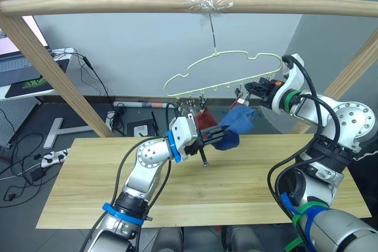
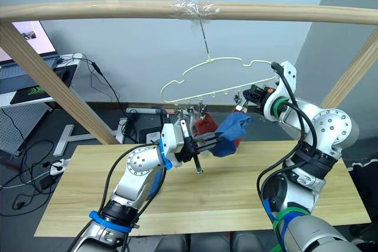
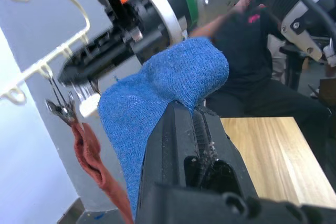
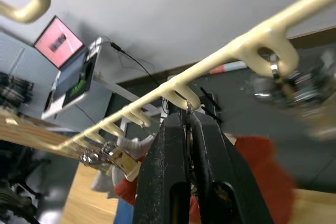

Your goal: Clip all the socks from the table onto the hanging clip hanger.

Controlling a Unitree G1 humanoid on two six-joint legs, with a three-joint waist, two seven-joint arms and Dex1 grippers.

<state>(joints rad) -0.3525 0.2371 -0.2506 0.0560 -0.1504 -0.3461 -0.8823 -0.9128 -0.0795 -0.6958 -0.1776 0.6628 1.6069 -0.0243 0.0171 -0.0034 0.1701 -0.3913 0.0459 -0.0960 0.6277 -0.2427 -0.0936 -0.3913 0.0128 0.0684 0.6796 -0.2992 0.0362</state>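
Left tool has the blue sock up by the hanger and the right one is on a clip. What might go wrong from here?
1. The blue sock is pinched at one end by the left tool; its free end reaches up and may miss the clip.
2. The clip hanger hangs from one hook on the rail, so pushing from the right tool may swing it.
3. A red sock already clipped hangs right beside the blue one and could be knocked off.

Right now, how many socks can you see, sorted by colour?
Blue socks: 2, the blue sock gripped by the left end effector, beside the right end effector at the clip hanger, and one on the table behind the left arm.
Rust red socks: 2, each hanging from a clip.
Grey socks: 1.
Total: 5.
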